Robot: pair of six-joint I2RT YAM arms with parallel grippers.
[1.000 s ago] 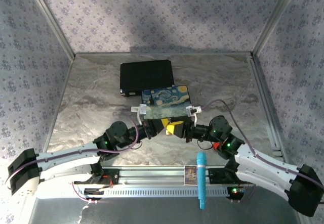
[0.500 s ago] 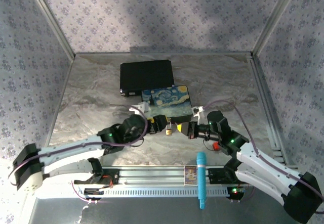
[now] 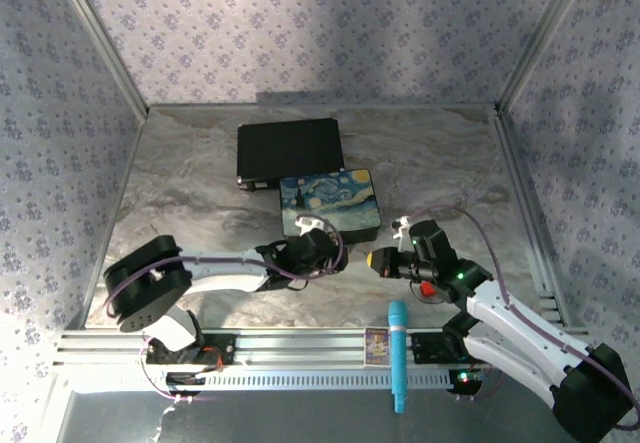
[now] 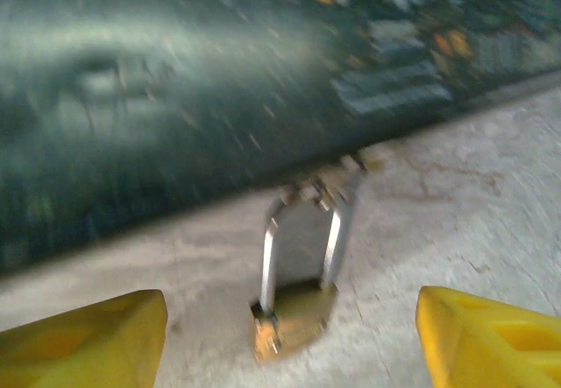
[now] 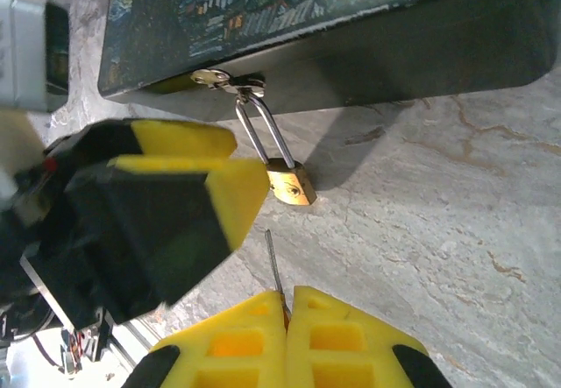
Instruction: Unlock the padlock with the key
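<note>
Yellow-fingered, the left tool (image 3: 322,250) sits at the near wall of the painted box (image 3: 330,198) seen from above, with the right tool (image 3: 381,261) just beside it over the bench (image 3: 200,193). On the left wrist camera, the padlock (image 4: 294,322) hangs slanted from the box's edge, between wide-open, empty fingers (image 4: 83,340). On the right wrist camera, closed fingers pinch the key (image 5: 273,261). Its thin blade points at the padlock's body, which lies just ahead and slightly right of the tip.

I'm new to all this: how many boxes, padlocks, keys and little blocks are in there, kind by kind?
Boxes: 2, the black box and the painted box
Padlocks: 1, the padlock, hooked on the painted box's latch
Keys: 1, the key, pinched in the right tool
Blocks: 1, the red block
Total: 5
</note>
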